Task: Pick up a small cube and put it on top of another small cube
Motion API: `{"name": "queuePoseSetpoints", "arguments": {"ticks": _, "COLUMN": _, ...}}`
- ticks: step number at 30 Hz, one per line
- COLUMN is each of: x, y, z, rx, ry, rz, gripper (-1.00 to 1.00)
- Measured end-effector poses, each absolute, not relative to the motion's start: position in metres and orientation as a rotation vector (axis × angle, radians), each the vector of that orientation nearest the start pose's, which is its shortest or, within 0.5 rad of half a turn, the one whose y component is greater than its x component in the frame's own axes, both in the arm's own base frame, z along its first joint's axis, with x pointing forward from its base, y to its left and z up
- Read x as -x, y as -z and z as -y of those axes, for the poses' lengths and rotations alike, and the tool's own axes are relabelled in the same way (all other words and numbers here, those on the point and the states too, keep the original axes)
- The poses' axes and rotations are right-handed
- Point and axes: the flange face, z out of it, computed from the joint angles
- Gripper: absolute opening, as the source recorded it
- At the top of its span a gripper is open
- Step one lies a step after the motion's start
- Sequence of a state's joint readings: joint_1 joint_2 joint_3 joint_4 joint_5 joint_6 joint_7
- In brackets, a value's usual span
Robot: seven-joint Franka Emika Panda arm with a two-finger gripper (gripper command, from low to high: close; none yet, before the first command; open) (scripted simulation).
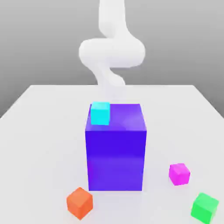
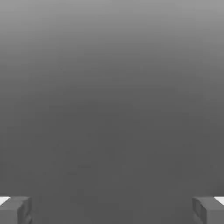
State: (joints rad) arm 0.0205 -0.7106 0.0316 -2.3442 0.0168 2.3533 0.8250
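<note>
Tool (image 2: 112,210) wide apart, nothing between the two grey fingertips (image 2: 15,210), plain grey background beyond them in the hand view. White arm (image 1: 111,52) rising behind the big blue-purple block (image 1: 116,148), at the far side of the white table (image 1: 39,131). Small magenta-pink cube (image 1: 179,173) resting on the table near the front, on the exterior view's right, just beside the block's lower corner yet apart from it. Cyan cube (image 1: 100,113) sitting on top of the block, at its top corner toward the exterior view's left. Orange cube (image 1: 79,203) on the table in front of the block, toward the exterior view's left. Green cube (image 1: 204,207) near the front corner on the exterior view's right, a little apart from the magenta-pink one.
</note>
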Motion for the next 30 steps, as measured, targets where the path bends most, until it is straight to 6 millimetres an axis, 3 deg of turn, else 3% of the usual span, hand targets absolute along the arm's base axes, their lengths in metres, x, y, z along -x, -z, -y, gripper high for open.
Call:
{"name": "queuePoseSetpoints", "arguments": {"ticks": 5, "x": -0.427, "y": -0.551, "z": -0.079, "rx": 2.611, "ry": 0.698, "rz": -1.009, "gripper": 0.0}}
{"name": "queuePoseSetpoints", "arguments": {"ticks": 10, "x": -0.436, "y": -0.438, "z": -0.133, "rx": 2.726, "ry": 0.487, "rz": -0.987, "gripper": 0.0}}
{"name": "queuePoseSetpoints", "arguments": {"ticks": 16, "x": -0.403, "y": -0.307, "z": -0.186, "rx": 2.866, "ry": 0.241, "rz": -0.953, "gripper": 0.0}}
{"name": "queuePoseSetpoints", "arguments": {"ticks": 21, "x": -0.343, "y": -0.21, "z": -0.217, "rx": 2.988, "ry": 0.04, "rz": -0.903, "gripper": 0.0}}
{"name": "queuePoseSetpoints", "arguments": {"ticks": 27, "x": -0.332, "y": -0.142, "z": -0.219, "rx": 3.004, "ry": -0.002, "rz": -0.912, "gripper": 0.0}}
{"name": "queuePoseSetpoints", "arguments": {"ticks": 28, "x": -0.331, "y": -0.132, "z": -0.218, "rx": 3.005, "ry": -0.002, "rz": -0.912, "gripper": -1.0}}
{"name": "queuePoseSetpoints", "arguments": {"ticks": 30, "x": -0.331, "y": -0.132, "z": -0.218, "rx": 3.005, "ry": -0.002, "rz": -0.912, "gripper": -1.0}}
